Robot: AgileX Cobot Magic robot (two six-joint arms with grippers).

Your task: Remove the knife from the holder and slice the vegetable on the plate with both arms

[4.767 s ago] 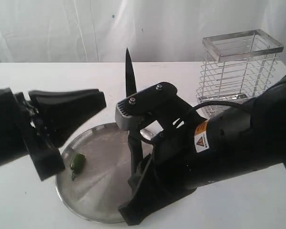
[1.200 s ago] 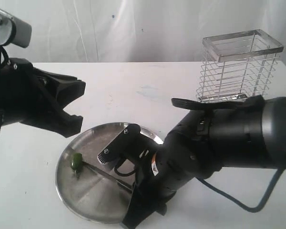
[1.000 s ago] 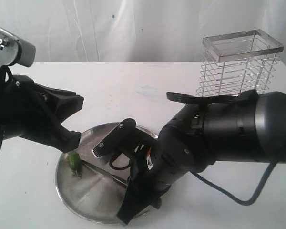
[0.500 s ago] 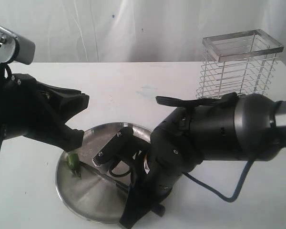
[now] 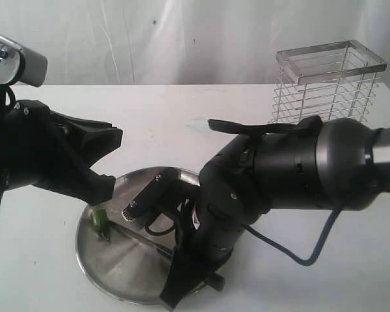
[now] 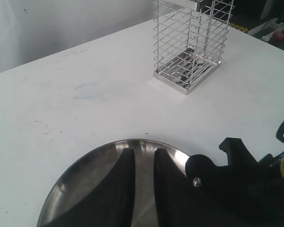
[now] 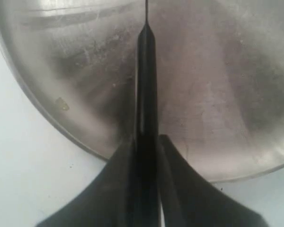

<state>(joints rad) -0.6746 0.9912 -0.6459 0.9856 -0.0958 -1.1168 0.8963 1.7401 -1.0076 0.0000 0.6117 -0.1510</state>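
Bright, diffuse light; white table (image 5: 182, 110) washed out. Plate (image 7: 217, 71) carries dull sheen and soft shadows. Right wrist view blurred close in.

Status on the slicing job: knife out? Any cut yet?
Done: the knife is out of the holder, clamped in the right gripper. In hand: its blade lies low across the plate, tip near the vegetable; the left gripper, jaws apart, hangs high, clear of the vegetable. Left: the slice itself; no cut shows.

The plate (image 5: 110, 268) is brushed shiny steel, the holder (image 5: 325, 91) silver wire, the vegetable (image 5: 99, 218) glossy.
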